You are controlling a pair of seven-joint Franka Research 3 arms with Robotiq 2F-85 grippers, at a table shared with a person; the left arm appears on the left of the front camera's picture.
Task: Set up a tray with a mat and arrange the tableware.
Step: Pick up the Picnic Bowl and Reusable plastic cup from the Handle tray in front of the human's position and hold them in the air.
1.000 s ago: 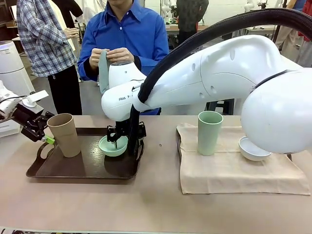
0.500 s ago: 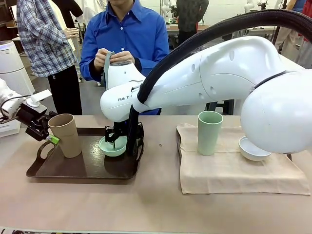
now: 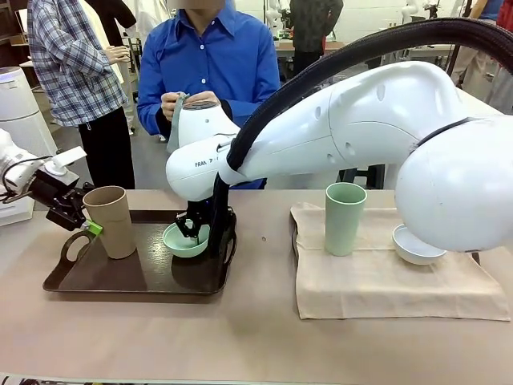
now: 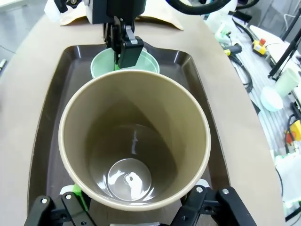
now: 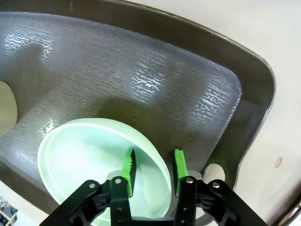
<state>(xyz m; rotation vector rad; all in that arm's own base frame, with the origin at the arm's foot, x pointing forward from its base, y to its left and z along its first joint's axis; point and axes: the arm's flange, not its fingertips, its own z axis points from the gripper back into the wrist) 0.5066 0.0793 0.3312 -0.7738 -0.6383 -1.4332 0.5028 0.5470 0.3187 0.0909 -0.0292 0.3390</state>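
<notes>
Right wrist view: my right fingers (image 5: 180,169) are closing across the rim of the mint-green bowl (image 5: 84,160) in the tray (image 5: 141,70), one pad inside and one outside, probably the only hold a shallow bowl offers. My left fingers (image 4: 207,200) flank the upright tan cup (image 4: 134,141) nearby; whether they pinch it, I cannot tell.

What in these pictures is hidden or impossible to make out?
Front view: white shallow bowl, partly behind the right arm's elbow.
Left wrist view: tan handleless cup, whose rim covers the left gripper's pads; contact unclear.
Front view: grey-green cloth in the person's hands, partly behind the right arm's wrist.
</notes>
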